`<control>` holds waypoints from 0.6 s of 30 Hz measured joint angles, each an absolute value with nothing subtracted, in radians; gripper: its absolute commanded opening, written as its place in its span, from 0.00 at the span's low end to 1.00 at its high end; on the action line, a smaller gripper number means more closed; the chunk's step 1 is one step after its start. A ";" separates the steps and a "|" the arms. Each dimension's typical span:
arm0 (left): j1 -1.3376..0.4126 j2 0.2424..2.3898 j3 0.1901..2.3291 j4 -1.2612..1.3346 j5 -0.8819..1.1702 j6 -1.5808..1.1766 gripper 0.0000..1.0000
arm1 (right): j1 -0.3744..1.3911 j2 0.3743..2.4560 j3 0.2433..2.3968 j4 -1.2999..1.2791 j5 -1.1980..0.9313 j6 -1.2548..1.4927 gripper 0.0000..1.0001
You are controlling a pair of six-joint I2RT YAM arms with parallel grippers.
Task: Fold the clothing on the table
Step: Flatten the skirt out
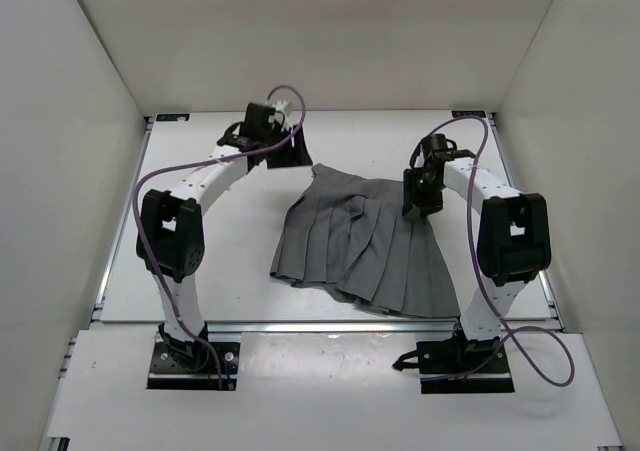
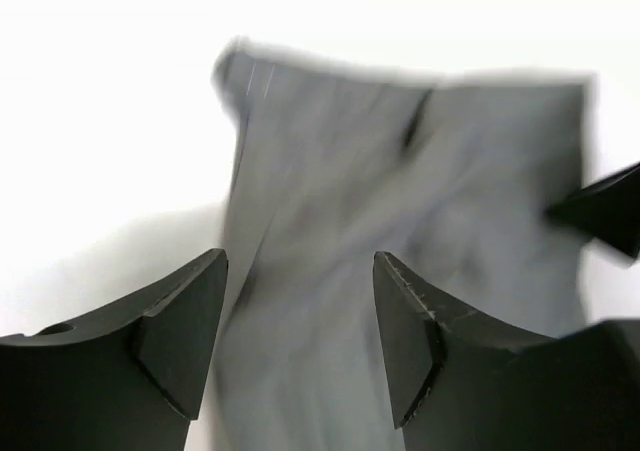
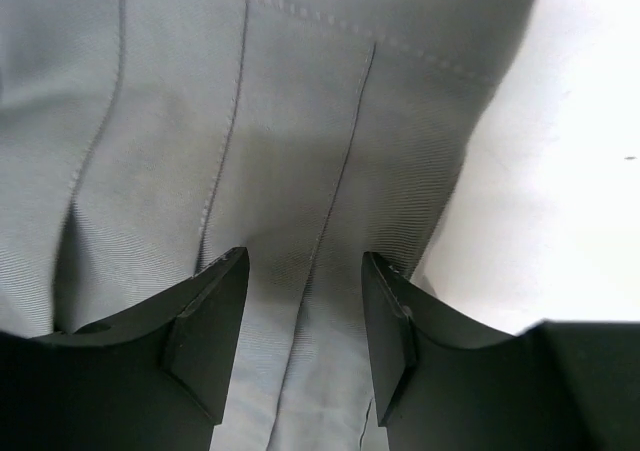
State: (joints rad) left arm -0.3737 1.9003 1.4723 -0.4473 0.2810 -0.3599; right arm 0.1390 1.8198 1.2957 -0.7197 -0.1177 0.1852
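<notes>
The overhead view alone showed the whole layout. The grey pleated skirt (image 1: 360,241) lay flat on the white desk (image 1: 215,271), right of centre, with its narrower waistband toward the far edge and its flared hem spreading toward the arm bases. From there the left arm (image 1: 190,193) arched up and inward, carrying the left fingers (image 1: 292,151) to the waistband's far-left corner. The right arm (image 1: 505,226) bent back on itself and held the right fingers (image 1: 418,203) over the waistband's right end. Only the wrist views showed the grasp. The left wrist view, heavily blurred, had its two fingers spread apart with nothing clamped between them. The skirt stretched away beyond, and a dark tip of the other arm's fingers showed at the right edge. The right wrist view was sharp: its fingers stood released and apart, close above the cloth, though whether they touched it could not be told. That view also revealed a fine ribbed weave, stitched pleat lines, a seam across the top, and the skirt's side edge meeting bare desk on the right.
</notes>
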 measured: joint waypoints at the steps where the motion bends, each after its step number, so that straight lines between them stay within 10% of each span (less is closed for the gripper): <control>1: -0.368 1.910 1.559 -0.436 0.282 -0.360 0.71 | 0.139 1.814 1.305 -0.719 -0.109 0.183 0.46; 9: -0.363 2.247 2.071 -0.511 0.277 -0.347 0.77 | 0.069 1.728 1.370 -0.657 -0.168 0.183 0.48; 18: -0.362 2.461 2.123 -0.648 0.233 -0.330 0.77 | 0.049 1.746 1.415 -0.626 -0.189 0.180 0.48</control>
State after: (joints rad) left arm -0.3622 2.4615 2.1227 -0.6483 0.2325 -0.3298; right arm 0.0494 1.7462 1.4147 -0.6262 -0.1894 0.1802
